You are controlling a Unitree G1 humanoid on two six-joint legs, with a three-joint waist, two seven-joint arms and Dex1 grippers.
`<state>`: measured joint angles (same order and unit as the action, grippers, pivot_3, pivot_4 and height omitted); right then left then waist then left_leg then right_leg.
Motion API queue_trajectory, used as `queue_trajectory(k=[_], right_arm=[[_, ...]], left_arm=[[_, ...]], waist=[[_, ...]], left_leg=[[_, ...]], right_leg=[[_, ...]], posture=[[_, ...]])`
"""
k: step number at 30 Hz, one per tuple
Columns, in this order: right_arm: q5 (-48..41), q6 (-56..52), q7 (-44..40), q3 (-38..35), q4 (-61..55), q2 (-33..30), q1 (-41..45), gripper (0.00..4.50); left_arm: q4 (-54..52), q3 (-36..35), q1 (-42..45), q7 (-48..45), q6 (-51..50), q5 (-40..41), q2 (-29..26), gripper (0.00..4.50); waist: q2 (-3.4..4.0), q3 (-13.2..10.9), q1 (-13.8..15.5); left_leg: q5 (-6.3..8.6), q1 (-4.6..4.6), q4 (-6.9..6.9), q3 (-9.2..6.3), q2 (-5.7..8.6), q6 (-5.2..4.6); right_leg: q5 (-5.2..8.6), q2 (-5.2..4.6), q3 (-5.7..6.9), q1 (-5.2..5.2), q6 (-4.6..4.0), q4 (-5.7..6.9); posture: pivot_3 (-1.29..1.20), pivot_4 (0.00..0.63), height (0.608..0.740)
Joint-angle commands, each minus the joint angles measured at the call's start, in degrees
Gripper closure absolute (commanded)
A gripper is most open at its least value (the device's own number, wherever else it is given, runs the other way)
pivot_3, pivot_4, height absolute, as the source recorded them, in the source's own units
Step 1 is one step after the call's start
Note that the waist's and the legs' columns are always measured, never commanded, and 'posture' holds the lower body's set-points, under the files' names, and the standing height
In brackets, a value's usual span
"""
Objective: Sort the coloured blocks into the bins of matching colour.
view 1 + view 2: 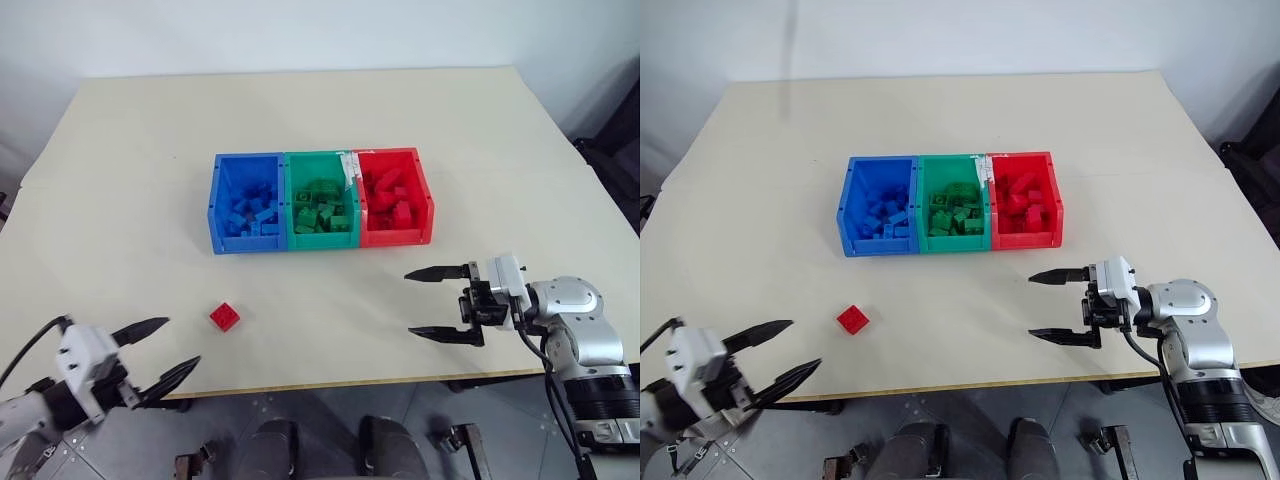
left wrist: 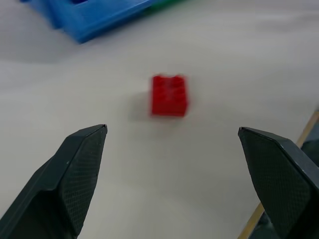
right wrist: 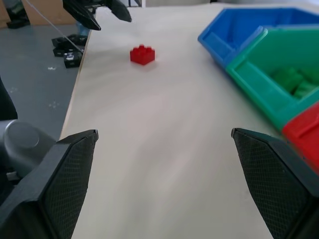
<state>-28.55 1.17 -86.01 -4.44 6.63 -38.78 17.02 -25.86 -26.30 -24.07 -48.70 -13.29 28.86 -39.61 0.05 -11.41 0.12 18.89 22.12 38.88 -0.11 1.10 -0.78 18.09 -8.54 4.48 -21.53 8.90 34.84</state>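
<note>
Tabletop [image 1: 120,170]: last red brick [image 1: 224,317] just ahead of spread, empty left gripper [image 1: 160,352], lined up for pickup; right gripper [image 1: 440,302] spread, idle.

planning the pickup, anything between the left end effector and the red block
Nothing: bare table lies between the open left end effector and the red block, seen in the left wrist view.

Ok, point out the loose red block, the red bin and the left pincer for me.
red block [image 1: 224,317], left eye view, on its studded top.
red bin [image 1: 396,240], left eye view, on its front wall.
left pincer [image 1: 168,351], left eye view, midway between its open fingertips.
</note>
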Motion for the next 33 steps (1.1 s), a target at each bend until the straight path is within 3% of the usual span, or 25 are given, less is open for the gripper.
queue_trajectory(k=[1, 6, 13, 16, 24, 28, 33], right_arm=[[-1.6, -0.3, 1.8, -2.6, -4.4, -1.3, -1.5, 0.01], [-2.5, -2.0, 4.0, -3.3, -9.1, -1.7, -4.3, 0.01], [-3.6, -4.2, 7.8, -4.2, -16.2, -1.6, -8.1, 0.01], [-3.6, -4.2, 8.9, -4.4, -17.2, -1.6, -9.0, 0.0], [-3.0, -3.1, 10.8, -5.6, -17.5, -2.0, -10.3, 0.0], [-2.8, -2.6, 13.1, -7.4, -18.2, -1.9, -12.2, 0.0], [-2.5, -2.1, 18.1, -11.6, -20.9, -1.2, -17.3, 0.0]], left_arm=[[-2.4, 3.6, 5.0, 5.3, -5.8, -3.0, -2.1, 0.0], [-2.3, 9.5, 9.7, 8.0, -14.4, -5.5, -5.0, 0.0], [0.7, 16.0, 15.8, 11.2, -22.8, -7.2, -4.5, 0.0], [2.2, 16.8, 17.4, 11.4, -22.8, -7.4, -3.5, 0.59], [5.9, 18.4, 19.7, 8.8, -16.4, -8.5, -2.5, 2.98], [6.7, 18.5, 24.2, 3.3, -8.7, -6.1, -0.6, 3.05], [10.6, 22.7, 40.2, 0.2, -8.2, -5.1, 2.5, 3.05]], waist=[[0.0, 0.0, 0.0], [0.0, 0.0, -0.2], [0.01, 0.0, 0.5], [0.01, 0.0, 1.3], [0.07, 0.0, 1.5], [0.08, 0.0, 1.9], [0.04, 0.1, 2.4]], left_leg=[[0.0, 0.0, 0.01, 0.03, 0.0, 0.0], [0.0, -0.02, -0.03, 0.07, -0.01, 0.0], [0.0, -0.02, 0.08, 0.04, 0.03, -0.01], [-0.02, -0.06, 0.11, 0.06, 0.04, -0.01], [-0.03, -0.07, 0.11, 0.05, 0.08, -0.02], [-0.05, -0.04, 0.14, 0.04, 0.12, -0.06], [-0.09, 0.02, 0.2, 0.02, 0.11, -0.04]], right_leg=[[0.0, 0.02, -0.02, 0.0, 0.0, 0.07], [0.0, 0.08, -0.02, -0.02, 0.01, 0.26], [-0.02, 0.05, -0.03, 0.03, 0.04, 0.3], [-0.02, 0.04, -0.06, 0.04, 0.05, 0.26], [-0.02, 0.01, -0.06, 0.04, 0.05, 0.27], [-0.03, -0.01, -0.05, 0.07, 0.06, 0.24], [-0.05, 0.05, 0.0, 0.05, 0.1, 0.37]], posture=[[0.0, 0.15, 0.74], [0.0, 0.15, 0.74], [0.0, 0.15, 0.74], [0.0, 0.15, 0.74], [0.0, 0.15, 0.74], [0.0, 0.15, 0.74], [0.0, 0.15, 0.74]])
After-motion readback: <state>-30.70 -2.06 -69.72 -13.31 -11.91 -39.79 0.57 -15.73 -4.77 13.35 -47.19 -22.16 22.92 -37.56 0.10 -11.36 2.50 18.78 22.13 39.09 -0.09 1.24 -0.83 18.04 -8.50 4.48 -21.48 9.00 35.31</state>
